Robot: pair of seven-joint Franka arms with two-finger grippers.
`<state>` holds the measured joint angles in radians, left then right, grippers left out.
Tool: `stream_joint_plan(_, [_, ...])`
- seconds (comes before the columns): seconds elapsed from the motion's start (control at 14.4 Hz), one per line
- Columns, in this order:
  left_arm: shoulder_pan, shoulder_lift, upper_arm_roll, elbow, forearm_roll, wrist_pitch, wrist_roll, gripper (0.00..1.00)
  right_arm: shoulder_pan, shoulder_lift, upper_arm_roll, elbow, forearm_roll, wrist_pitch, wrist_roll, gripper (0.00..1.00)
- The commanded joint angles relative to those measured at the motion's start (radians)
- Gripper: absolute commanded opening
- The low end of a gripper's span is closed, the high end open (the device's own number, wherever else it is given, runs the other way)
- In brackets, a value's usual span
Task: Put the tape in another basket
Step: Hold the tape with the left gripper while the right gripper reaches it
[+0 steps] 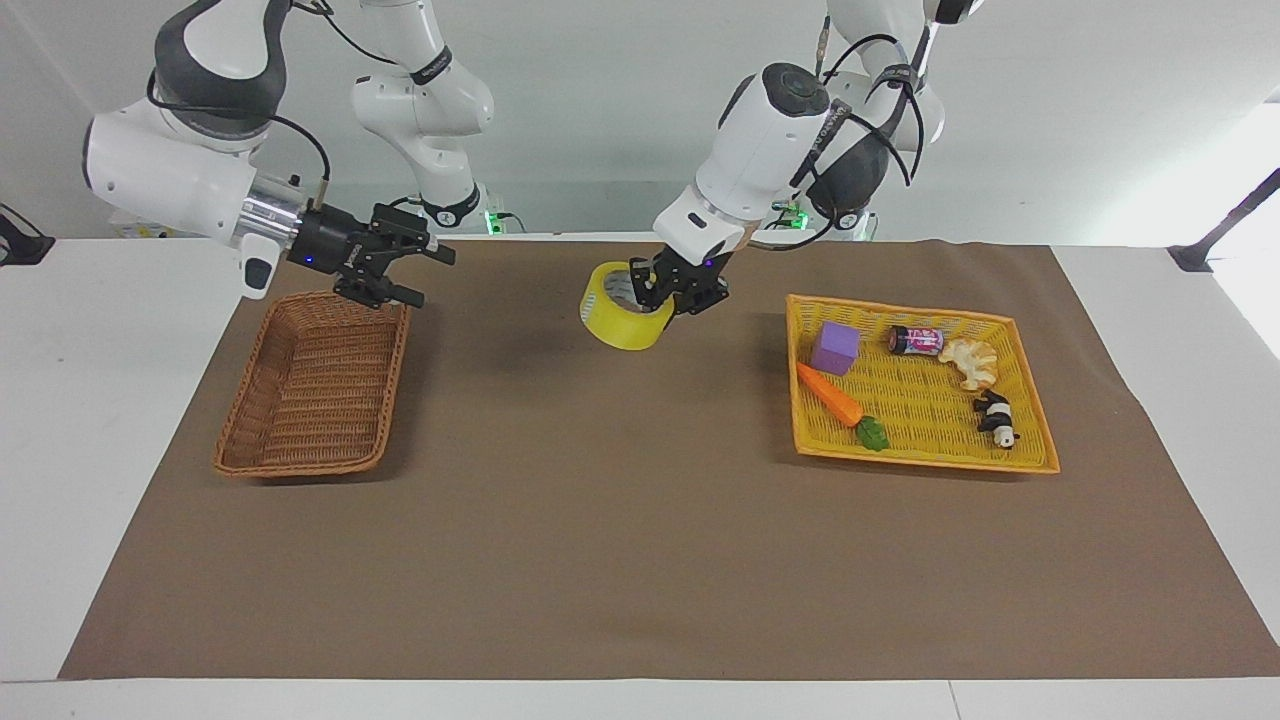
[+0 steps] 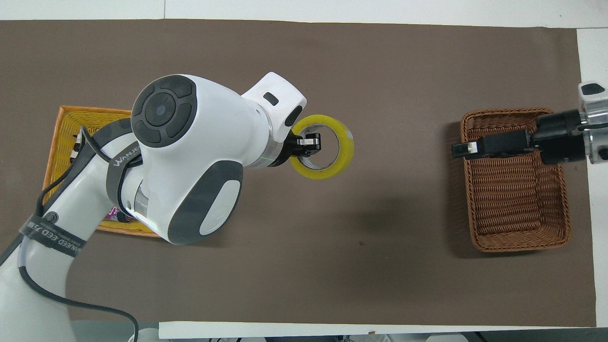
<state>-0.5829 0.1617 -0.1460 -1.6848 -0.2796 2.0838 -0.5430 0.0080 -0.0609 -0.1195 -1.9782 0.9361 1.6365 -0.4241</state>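
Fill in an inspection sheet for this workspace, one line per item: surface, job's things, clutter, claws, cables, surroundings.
Surface: brown mat on a white table.
Job's things: tape held above the mat's middle; wicker basket at the right arm's end, nothing in it.
Clutter: yellow basket holding a purple cube, carrot, can, pastry, panda.
Claws: left claw shut on the tape's wall; right claw open over the wicker basket's rim.
Cables: black cables along the left arm.
Surroundings: white wall.
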Motion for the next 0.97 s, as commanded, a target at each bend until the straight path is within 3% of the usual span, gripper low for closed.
stream_joint_plan(0.0, [-0.008, -0.005, 0.008, 0.008, -0.019, -0.014, 0.044, 0.0, 0.082, 0.009, 0.004, -0.027, 0.122, 0.104, -0.035, 1.0])
stream_joint_plan(0.14, [-0.009, -0.005, 0.008, 0.008, -0.021, -0.013, 0.046, 0.0, 0.157, 0.01, 0.003, -0.028, 0.194, 0.17, -0.033, 1.0])
stream_joint_plan(0.9, [0.002, -0.011, 0.008, -0.006, -0.021, -0.021, 0.061, 0.0, 0.267, -0.02, 0.008, -0.125, 0.288, 0.295, -0.056, 1.0])
